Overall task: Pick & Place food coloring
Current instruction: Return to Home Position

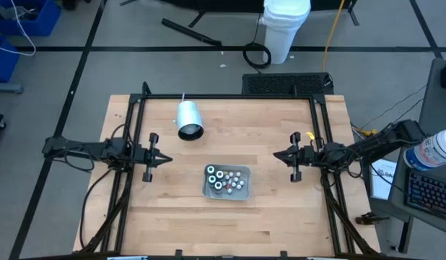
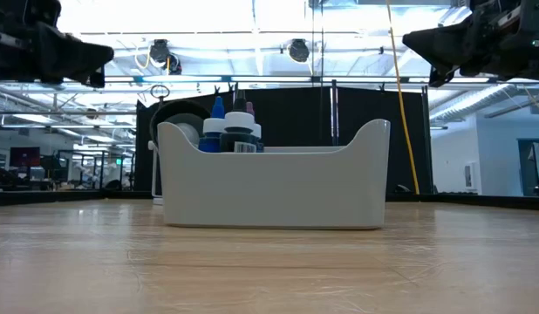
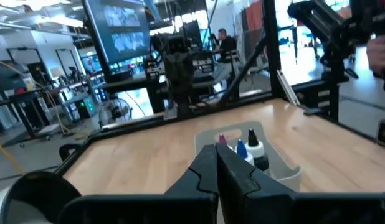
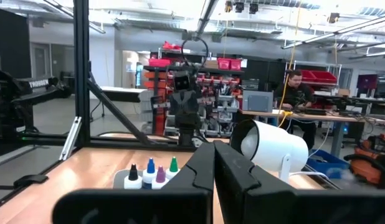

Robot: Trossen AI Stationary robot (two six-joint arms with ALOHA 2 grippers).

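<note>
The food coloring bottles (image 1: 223, 179) stand upright inside a small grey tray (image 1: 226, 193) at the table's middle; in the low view their blue, dark and pink tops (image 2: 230, 126) rise above the tray's wall (image 2: 274, 187). My left gripper (image 1: 167, 157) hovers shut near the table's left side, pointing level toward the tray. My right gripper (image 1: 276, 154) hovers shut near the right side, pointing toward the tray. Both are well clear of the tray. The left wrist view shows the shut fingers (image 3: 215, 163) before the bottles (image 3: 242, 149); the right wrist view shows the same (image 4: 213, 163).
A white lamp stands at the table's far left, behind the tray. Black frame rails (image 1: 129, 144) run along the table's left, right and far edges. Bare wood lies in front of the tray. A person sits at a desk beyond the table (image 4: 298, 87).
</note>
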